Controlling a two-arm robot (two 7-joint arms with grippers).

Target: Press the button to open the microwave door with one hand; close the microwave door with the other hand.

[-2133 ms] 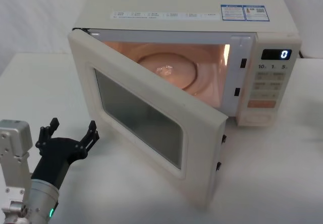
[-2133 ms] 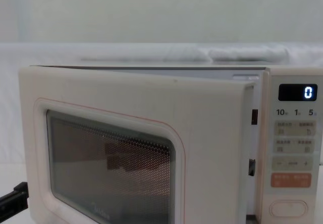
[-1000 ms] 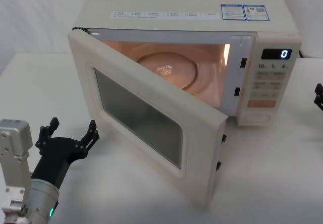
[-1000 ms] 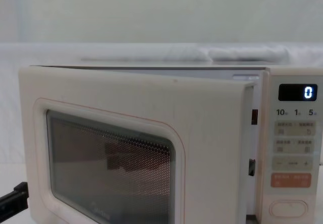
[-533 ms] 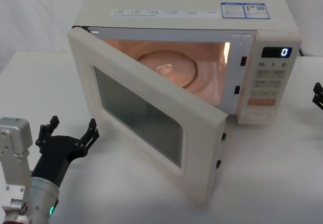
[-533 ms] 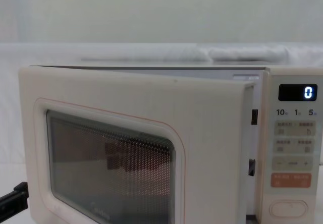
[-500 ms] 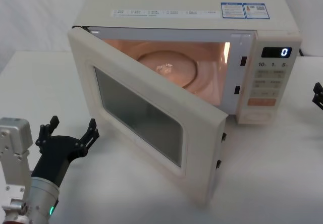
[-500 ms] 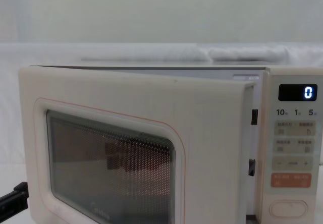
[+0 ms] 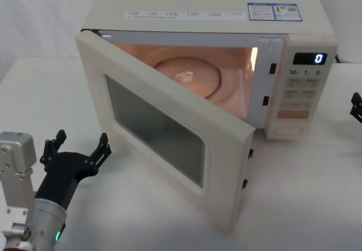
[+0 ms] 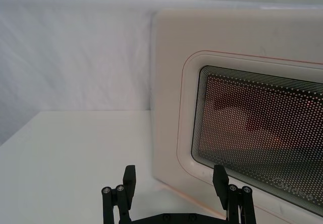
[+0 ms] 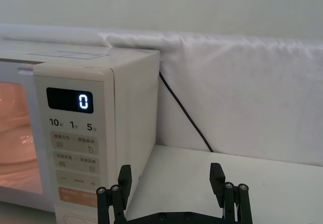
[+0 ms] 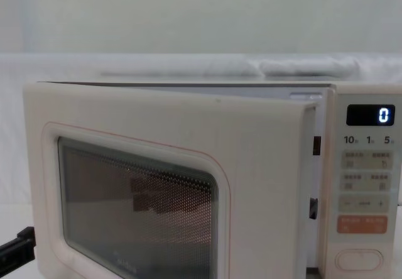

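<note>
**Door ajar, both grippers spread and apart from it**

While the left gripper (image 9: 78,147) hovers low over the table (image 9: 45,92) at the robot's near left, its fingers are spread wide and hold nothing. It points toward the door (image 9: 164,128) and stands just off the hinge-side edge, not touching it. From the left wrist view the same fingers (image 10: 129,179) frame the door's (image 10: 171,108) lower corner, with the mesh window (image 10: 257,133) and its thin pink outline close ahead.

Swung out on its left hinge, the door stands about halfway open, its free edge reaching toward the robot. Behind it the cavity (image 9: 226,70) glows orange, and the glass turntable (image 9: 189,80) lies inside. In the chest view the door (image 12: 163,166) covers most of the oven front.

Right of the cavity sits the control panel (image 9: 302,92), its display (image 9: 310,60) showing 0. At the panel's bottom is the button (image 9: 293,129), below the orange key (image 9: 295,115); in the chest view the button (image 12: 359,259) is untouched.

Farthest right, the right gripper (image 11: 171,183) is off the microwave's right side, well apart from the button. Its fingers are spread and empty.
</note>
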